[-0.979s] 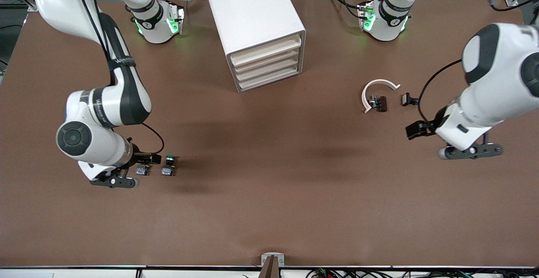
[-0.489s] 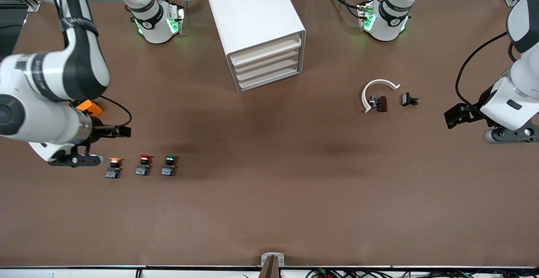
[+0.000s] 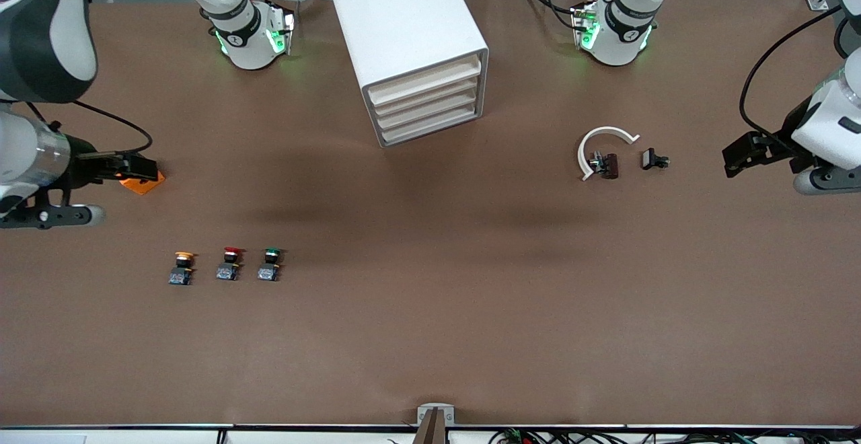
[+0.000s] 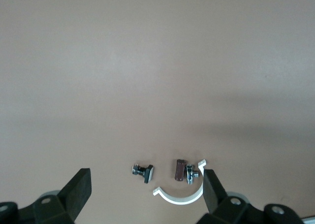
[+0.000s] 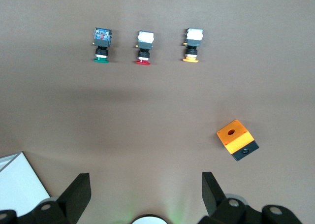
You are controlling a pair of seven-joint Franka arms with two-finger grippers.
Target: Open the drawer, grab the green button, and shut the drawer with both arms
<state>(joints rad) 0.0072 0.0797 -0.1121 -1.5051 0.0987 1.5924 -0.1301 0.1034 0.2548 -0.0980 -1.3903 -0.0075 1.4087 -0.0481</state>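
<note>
Pulled back since earlier: right tool [image 5: 142, 192] wide and empty over orange box [image 3: 141, 181], left tool [image 4: 145, 192] wide over table's [image 3: 430, 336] end; drawer [image 3: 425, 81] shut, green button [image 3: 270, 264] untouched on table, all steps pending.

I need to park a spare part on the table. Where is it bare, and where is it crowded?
Bare: the wide stretch in front of the cabinet, between the green button and the white clip, and the whole strip nearest the front camera. Crowded: the button row with the orange box, and around the clip.
</note>
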